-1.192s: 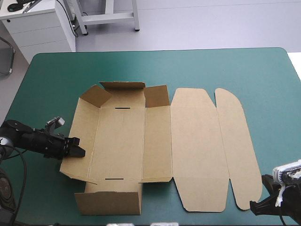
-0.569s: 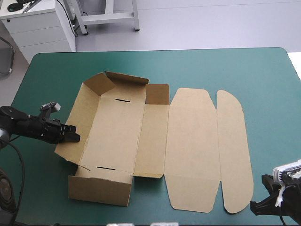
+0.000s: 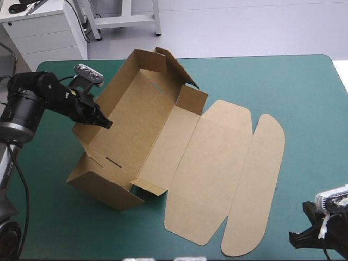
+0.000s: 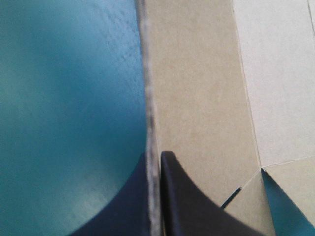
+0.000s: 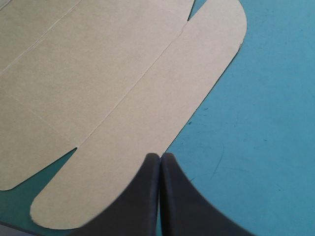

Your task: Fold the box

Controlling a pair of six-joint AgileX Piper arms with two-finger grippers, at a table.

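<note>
Box (image 3: 217,157) of brown board sat partly formed on the teal-green cover (image 3: 304,98), turned askew to the table's edges. Its tray half had walls raised and stood tilted, while the lid (image 3: 209,163) and its rounded flap (image 3: 255,185) lay flat on the cover.

The left gripper (image 4: 155,154) was clenched on the top edge of the tray's long outer wall (image 3: 87,136). In the left wrist view one black finger lay on the outer face of that wall and the other on its inner face, with the thin board edge running straight out ahead between them. The inside of the tray spread beside the inner finger, and bare cover lay beside the outer one.

The right gripper (image 5: 160,157) was well apart from the tray, near the table's near right corner. Its two black fingers met in a single pointed arch and grasped nothing. The rounded flap lay just ahead of the fingertips, its curved edge close to them, and the lid stretched farther ahead. Open cover lay on the gripper's other side.
</note>
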